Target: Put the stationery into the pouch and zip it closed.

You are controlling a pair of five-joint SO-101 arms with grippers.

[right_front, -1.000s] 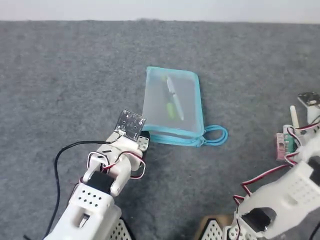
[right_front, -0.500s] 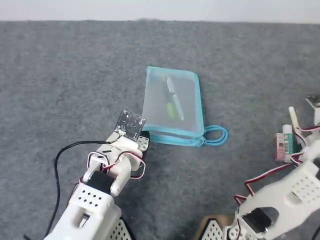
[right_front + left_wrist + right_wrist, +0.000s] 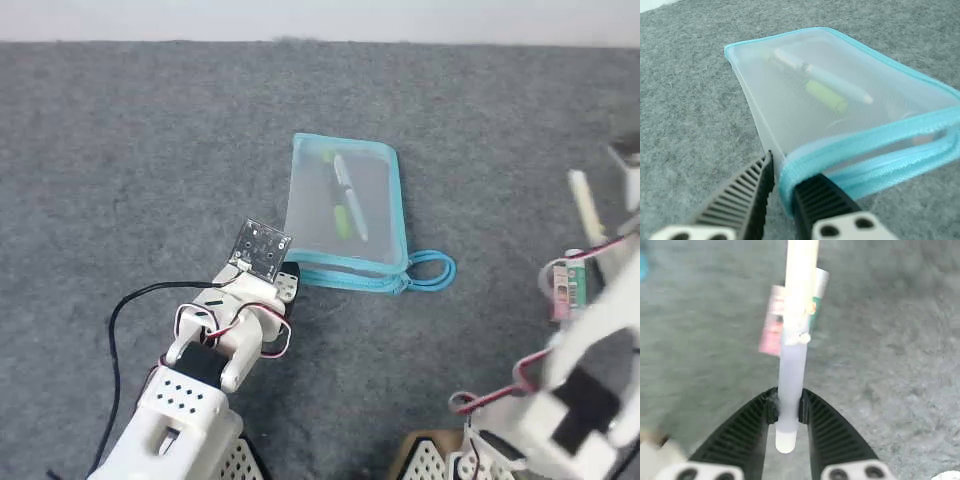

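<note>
Left hand [image 3: 780, 176] pinches the pouch [image 3: 810, 107] at its zip edge, likely steadying it (2 pens [image 3: 826, 83] lie inside), while the right hand [image 3: 788, 409] grips a white marker [image 3: 793, 347] for loading.

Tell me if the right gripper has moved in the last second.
Yes. In the high view the right gripper, holding the pen, has shifted up the picture, away from the pink item.

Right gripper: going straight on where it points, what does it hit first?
Probably the pink and green stationery on the mat, touched by its held pen ahead of the right gripper; depth unclear.
</note>
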